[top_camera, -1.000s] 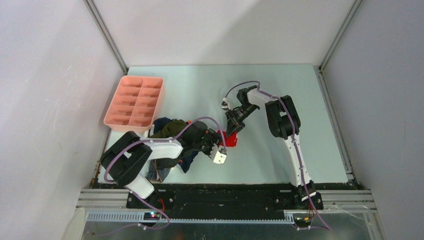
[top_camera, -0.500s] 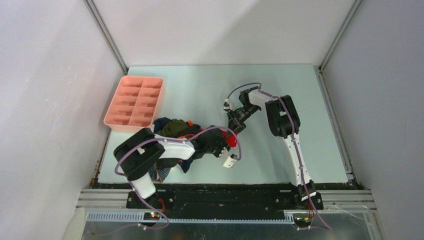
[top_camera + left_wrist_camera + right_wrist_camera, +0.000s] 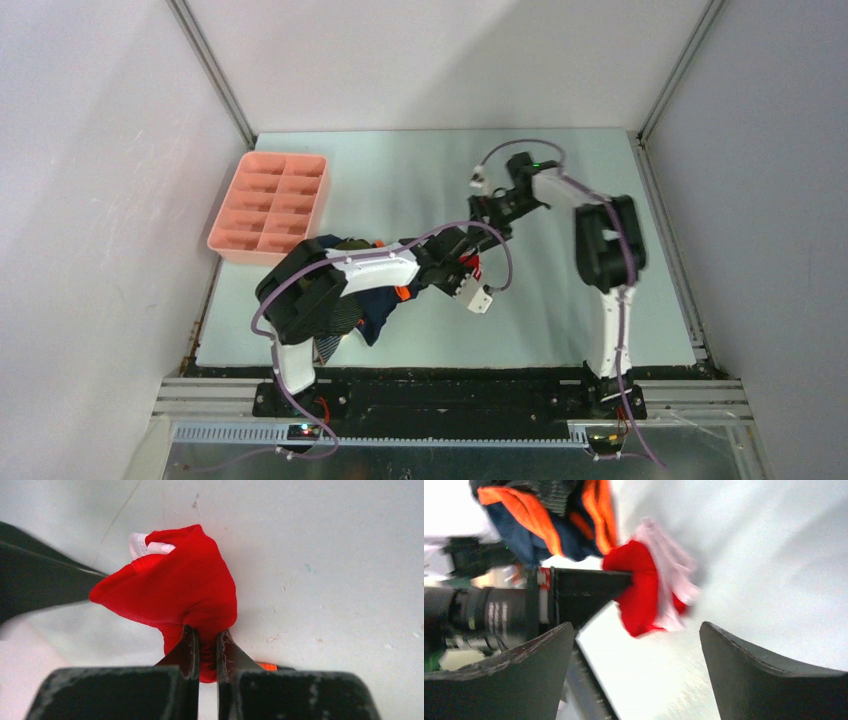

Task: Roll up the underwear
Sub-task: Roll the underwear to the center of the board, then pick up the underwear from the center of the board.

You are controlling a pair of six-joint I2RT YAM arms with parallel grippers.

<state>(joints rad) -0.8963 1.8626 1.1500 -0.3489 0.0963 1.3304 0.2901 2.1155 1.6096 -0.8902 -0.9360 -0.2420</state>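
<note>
A red underwear with a white band (image 3: 175, 585) lies bunched on the pale table, and my left gripper (image 3: 205, 639) is shut on its near edge. From above, the left gripper (image 3: 458, 262) reaches out to the table's middle, with only a bit of the red underwear (image 3: 472, 266) showing. My right gripper (image 3: 492, 212) hangs just behind it, open and holding nothing. In the right wrist view the right gripper (image 3: 636, 625) stands wide apart, and the red underwear (image 3: 644, 597) lies ahead of it, held by the left gripper. A pile of other underwear (image 3: 345, 255) lies under the left arm.
A pink compartment tray (image 3: 270, 205) stands at the back left, beside the pile. Navy and orange underwear (image 3: 549, 510) fills the right wrist view's top left. The left arm's cable loops over the table's middle.
My left gripper reached right and shut on the red underwear. My right gripper let go of it, opened wide and rose a little.
</note>
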